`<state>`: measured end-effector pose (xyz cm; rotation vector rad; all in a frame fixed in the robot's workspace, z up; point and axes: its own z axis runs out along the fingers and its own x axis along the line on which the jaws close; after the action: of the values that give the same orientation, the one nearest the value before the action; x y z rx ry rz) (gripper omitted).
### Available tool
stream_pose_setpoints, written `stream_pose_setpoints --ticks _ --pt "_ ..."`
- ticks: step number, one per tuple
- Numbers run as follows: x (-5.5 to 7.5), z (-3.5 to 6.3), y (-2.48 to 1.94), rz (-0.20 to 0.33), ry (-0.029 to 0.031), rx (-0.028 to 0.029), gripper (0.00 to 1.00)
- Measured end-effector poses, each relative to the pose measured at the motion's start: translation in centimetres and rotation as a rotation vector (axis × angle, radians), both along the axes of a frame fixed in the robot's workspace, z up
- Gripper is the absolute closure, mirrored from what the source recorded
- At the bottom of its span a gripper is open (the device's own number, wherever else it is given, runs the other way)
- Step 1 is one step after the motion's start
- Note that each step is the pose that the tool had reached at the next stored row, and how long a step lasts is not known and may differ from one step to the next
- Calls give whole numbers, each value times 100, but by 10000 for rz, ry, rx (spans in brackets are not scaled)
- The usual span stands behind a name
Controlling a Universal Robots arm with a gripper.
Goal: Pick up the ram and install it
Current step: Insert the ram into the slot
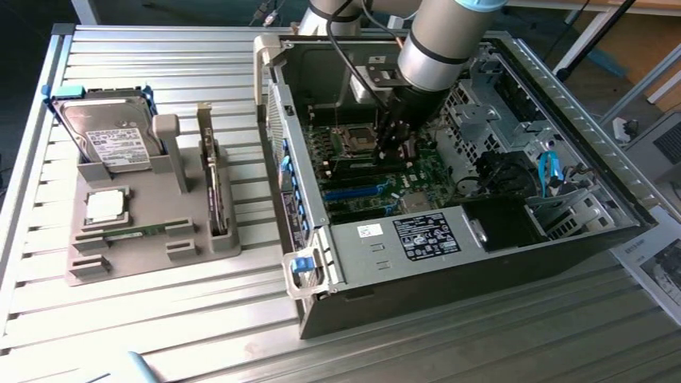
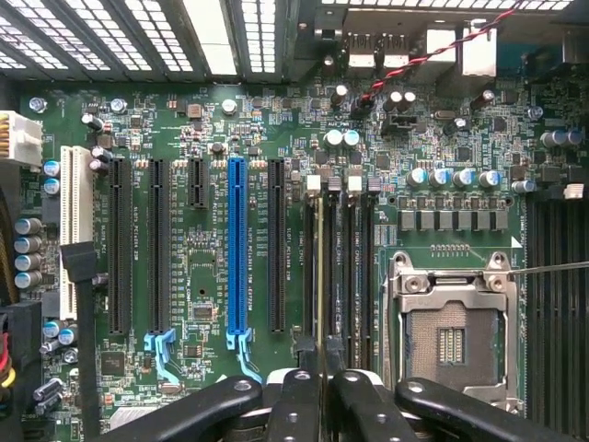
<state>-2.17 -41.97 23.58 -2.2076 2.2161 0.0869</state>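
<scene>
My gripper (image 1: pixel 391 155) reaches down inside the open computer case (image 1: pixel 426 239), over the motherboard (image 1: pixel 368 187). In the wrist view the gripper (image 2: pixel 322 373) is shut on the ram (image 2: pixel 319 276). The ram is seen edge-on as a thin strip lying along the leftmost of the black memory slots (image 2: pixel 354 267), beside the empty processor socket (image 2: pixel 451 336). Whether it sits in the slot or just above it I cannot tell. A second green ram stick (image 1: pixel 135 232) lies in the grey holder (image 1: pixel 139 259) at the exterior view's left.
The grey holder also carries a hard drive (image 1: pixel 107 140), a square silver processor chip (image 1: pixel 104 206) and a brownish card (image 1: pixel 218 199) standing on edge. Expansion slots, one of them blue (image 2: pixel 237 249), run beside the memory slots. Case walls and cables (image 1: pixel 548 171) surround the arm.
</scene>
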Motion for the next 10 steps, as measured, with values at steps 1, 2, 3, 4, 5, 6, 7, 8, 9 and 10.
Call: stream_pose_setpoints --ticks 1,2,3,4,5,6,7,8,9,10 --pt "0 0 0 8 -1 0 88" --pt "0 0 0 56 -1 0 88" --pt "0 0 0 200 -1 0 88" --pt "0 0 0 234 -1 0 88" --pt "0 0 0 238 0 -1 88" --pt "0 0 0 238 0 0 88" --pt "0 0 0 238 0 1 88" --pt "0 -1 0 238 0 0 88" --pt "0 -3 0 238 0 0 88" --pt "0 -8 0 238 1 0 88"
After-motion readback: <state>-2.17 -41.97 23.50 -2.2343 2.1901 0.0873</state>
